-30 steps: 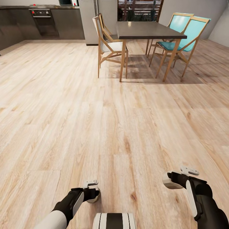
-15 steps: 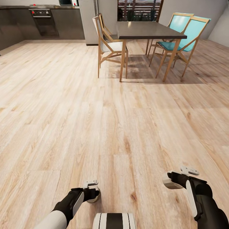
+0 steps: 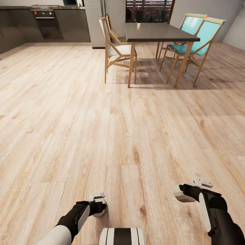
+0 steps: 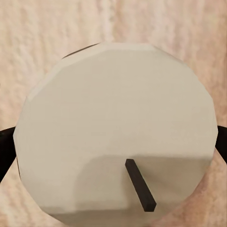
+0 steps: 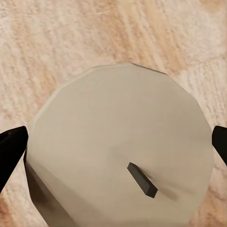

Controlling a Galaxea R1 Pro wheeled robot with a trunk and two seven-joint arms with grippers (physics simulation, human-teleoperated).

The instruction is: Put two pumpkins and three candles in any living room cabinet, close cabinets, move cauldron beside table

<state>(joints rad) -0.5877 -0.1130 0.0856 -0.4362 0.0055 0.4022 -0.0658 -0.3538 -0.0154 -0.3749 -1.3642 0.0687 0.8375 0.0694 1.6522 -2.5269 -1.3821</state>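
In the head view my left gripper [image 3: 99, 208] is shut on a stubby grey-beige candle [image 3: 101, 210], held low over the wood floor. My right gripper [image 3: 182, 194] is shut on a second candle [image 3: 180, 195] at about the same height. The left wrist view looks down on the pale flat top and black wick of its candle [image 4: 113, 127], with a dark fingertip [image 4: 5, 146] at each side. The right wrist view shows the other candle [image 5: 118, 146] the same way between black fingertips [image 5: 12, 146]. The pumpkins, cabinet, cauldron and living-room table are out of view.
Light plank floor [image 3: 102, 129] stretches ahead. At the far end stands a dark dining table [image 3: 160, 32] with a white-seated wooden chair [image 3: 115, 47] and two teal chairs [image 3: 200, 34]. A dark kitchen counter with an oven [image 3: 46, 22] and a fridge [image 3: 95, 20] line the back wall.
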